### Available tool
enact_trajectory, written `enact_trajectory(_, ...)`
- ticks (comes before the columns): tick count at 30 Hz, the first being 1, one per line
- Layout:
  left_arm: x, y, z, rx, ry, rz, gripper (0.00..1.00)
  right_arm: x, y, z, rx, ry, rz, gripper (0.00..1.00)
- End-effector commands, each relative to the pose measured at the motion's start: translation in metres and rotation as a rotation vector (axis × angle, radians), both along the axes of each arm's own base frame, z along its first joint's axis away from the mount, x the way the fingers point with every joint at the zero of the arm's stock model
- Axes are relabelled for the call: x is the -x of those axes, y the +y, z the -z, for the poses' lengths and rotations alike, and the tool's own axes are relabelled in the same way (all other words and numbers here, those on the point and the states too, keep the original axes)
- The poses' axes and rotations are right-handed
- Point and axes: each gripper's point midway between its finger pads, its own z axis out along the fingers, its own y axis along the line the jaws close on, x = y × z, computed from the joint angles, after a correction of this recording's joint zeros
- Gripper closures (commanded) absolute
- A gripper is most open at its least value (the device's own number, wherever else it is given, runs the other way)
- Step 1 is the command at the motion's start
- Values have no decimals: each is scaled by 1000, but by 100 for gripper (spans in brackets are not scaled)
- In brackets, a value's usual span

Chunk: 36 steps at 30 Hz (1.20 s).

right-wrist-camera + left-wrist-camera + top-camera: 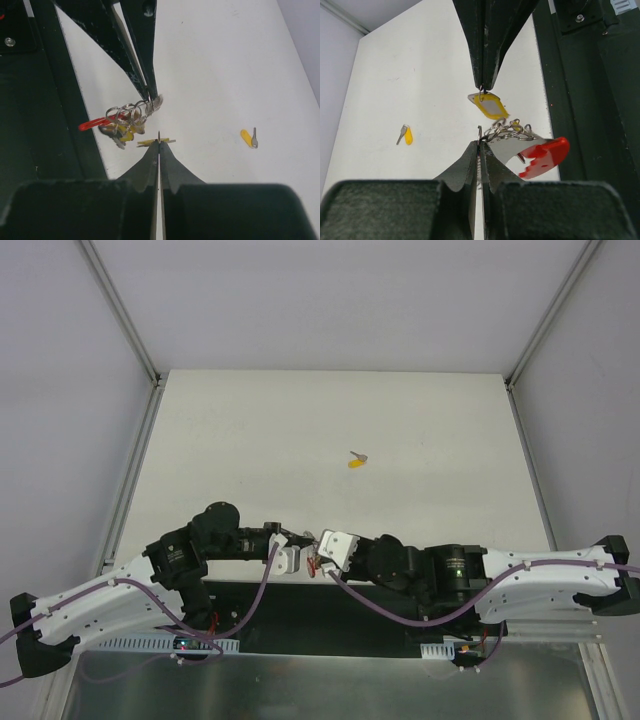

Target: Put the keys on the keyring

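My left gripper (480, 144) is shut on a metal ring of the keyring (509, 131), whose red loop (545, 156) hangs to the right above the table's near edge. My right gripper (159, 145) is shut on a yellow-headed key (148, 143), seen edge-on; in the left wrist view that key (490, 106) hangs just above the rings. The two grippers' tips nearly meet in the top view, left gripper (303, 546) and right gripper (322, 552). The keyring also shows in the right wrist view (125, 116). A second key (357, 461) lies loose mid-table.
The white table (250, 440) ends in a black strip (330, 605) at the near edge, right below the grippers. Metal frame posts (125, 325) stand at the table's back corners. The loose key also shows in the left wrist view (405, 135) and in the right wrist view (249, 138).
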Motion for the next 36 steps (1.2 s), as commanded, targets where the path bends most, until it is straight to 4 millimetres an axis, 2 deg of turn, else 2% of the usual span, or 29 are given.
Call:
enact_trajectory(1, -3, -5, -14, 55, -21, -9, 100, -1, 5, -27, -103, -33, -15, 99)
enact_trajectory(22, -5, -11, -8, 67, 40, -29, 100, -3, 12, -8, -51, -46, -18, 99)
enact_trajectory(36, -6, -13, -15, 109, 37, -30, 100, -8, 14, -4, -62, -19, -19, 99)
